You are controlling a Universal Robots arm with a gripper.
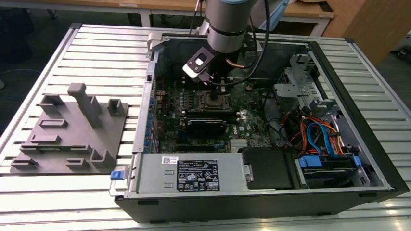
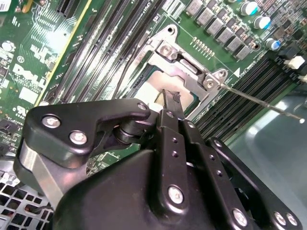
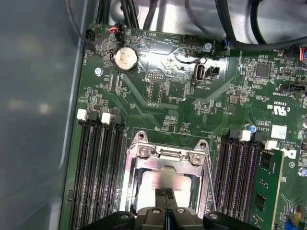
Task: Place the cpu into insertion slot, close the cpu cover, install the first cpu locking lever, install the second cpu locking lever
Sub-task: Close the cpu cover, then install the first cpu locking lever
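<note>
Gripper (image 3: 165,196) was closed and empty, cpu (image 3: 160,179) right under its tips inside the cover (image 3: 168,158) window; I'd press square and light, clear of the loose lever (image 2: 261,101) beside it.

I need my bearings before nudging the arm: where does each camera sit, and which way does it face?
Exterior view: off-arm, high, looking down into the computer case; arm and gripper show.
First wrist view: looks along the gripper at the cpu cover; fingertips show.
Second wrist view: same target, slanted, over the gripper.
Shared: cpu cover.
</note>
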